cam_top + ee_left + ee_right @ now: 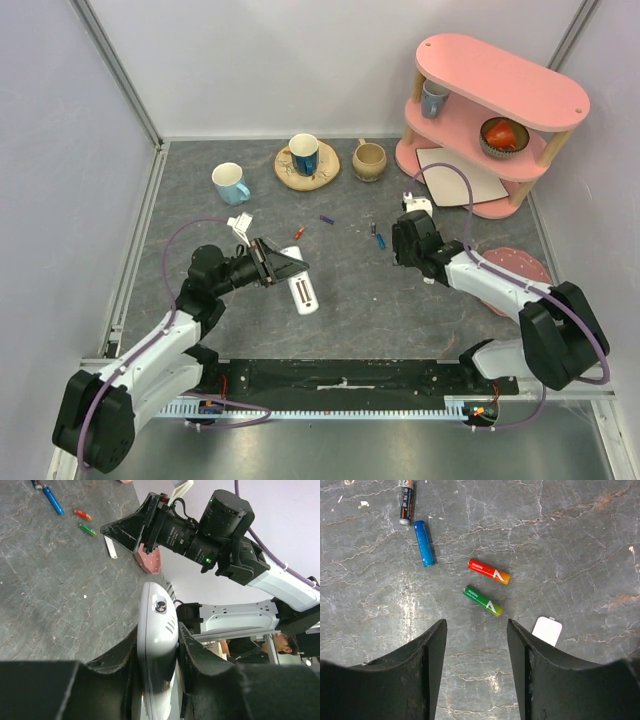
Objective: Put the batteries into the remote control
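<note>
At the left, the left gripper (292, 270) is clamped on the slim white plastic remote control (308, 303). Its matte black fingers (196, 656) press the two long edges, and the remote juts out beyond the tips above the table. The casing is smooth and glossy, rounded at the end, with a small dark round dot and three short slits on the face the wrist camera sees. From overhead two dark slots show on its upper side. The table (200, 330) is dark grey stone-look sheet with pale veins, boxed in by plain lilac panels on aluminium rails. Along the back stand a pale blue glazed mug (230, 182), a blue cup (304, 153) on a round tan saucer (322, 177), and a beige stoneware mug (369, 160). Further right the batteries lie loose on the table: a dark grey battery (406, 502), a blue battery (425, 543) just beside it, a red-and-orange battery (489, 571) and a green-and-yellow battery (483, 600) (the last two near each other, not touching). Over them the right gripper (476, 623) hangs with its jaws apart and nothing between them. A small white rounded plastic tab (547, 630) lies flat by one finger. At the far right stands a pink three-tier wooden shelf (500, 75).
</note>
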Controlling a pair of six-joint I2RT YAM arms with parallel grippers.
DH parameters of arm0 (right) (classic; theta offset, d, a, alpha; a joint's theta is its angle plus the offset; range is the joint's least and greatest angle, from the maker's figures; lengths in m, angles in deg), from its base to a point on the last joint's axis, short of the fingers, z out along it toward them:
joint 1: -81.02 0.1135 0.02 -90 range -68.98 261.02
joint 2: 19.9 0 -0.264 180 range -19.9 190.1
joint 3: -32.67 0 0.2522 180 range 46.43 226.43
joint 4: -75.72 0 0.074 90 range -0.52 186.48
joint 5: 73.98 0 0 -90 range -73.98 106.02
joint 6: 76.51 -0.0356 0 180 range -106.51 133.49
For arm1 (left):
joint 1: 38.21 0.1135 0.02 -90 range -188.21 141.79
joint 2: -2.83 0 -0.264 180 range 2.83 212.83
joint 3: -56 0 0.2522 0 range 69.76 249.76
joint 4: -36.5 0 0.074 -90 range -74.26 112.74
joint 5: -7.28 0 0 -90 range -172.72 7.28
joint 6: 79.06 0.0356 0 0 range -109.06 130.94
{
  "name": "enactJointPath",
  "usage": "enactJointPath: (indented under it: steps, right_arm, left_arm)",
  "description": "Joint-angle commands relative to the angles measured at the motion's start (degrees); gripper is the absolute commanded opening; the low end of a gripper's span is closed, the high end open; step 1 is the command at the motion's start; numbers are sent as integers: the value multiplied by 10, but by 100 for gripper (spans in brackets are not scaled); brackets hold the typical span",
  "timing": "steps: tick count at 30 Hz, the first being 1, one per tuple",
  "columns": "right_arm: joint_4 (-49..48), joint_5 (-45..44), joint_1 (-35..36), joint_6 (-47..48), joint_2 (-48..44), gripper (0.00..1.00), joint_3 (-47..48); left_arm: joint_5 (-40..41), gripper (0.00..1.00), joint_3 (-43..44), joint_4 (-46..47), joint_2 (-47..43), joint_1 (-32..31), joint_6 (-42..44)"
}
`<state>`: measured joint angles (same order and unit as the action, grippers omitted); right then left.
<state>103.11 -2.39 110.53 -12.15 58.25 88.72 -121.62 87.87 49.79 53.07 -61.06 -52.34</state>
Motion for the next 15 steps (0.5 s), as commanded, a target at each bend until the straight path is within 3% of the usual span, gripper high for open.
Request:
enactJointPath:
  steps: [1, 9, 15]
  right_arm:
    - [-44, -22, 1, -38, -34, 59, -15]
    - [-38, -58, 2, -51, -22, 64, -15]
    - [-27, -58, 1, -40, 16, 65, 2]
  left_arm:
    - [26, 2, -17, 18, -43, 3, 45]
    - [51, 2, -77, 112, -66, 3, 13]
    - [-15, 2, -48, 109, -46, 3, 20]
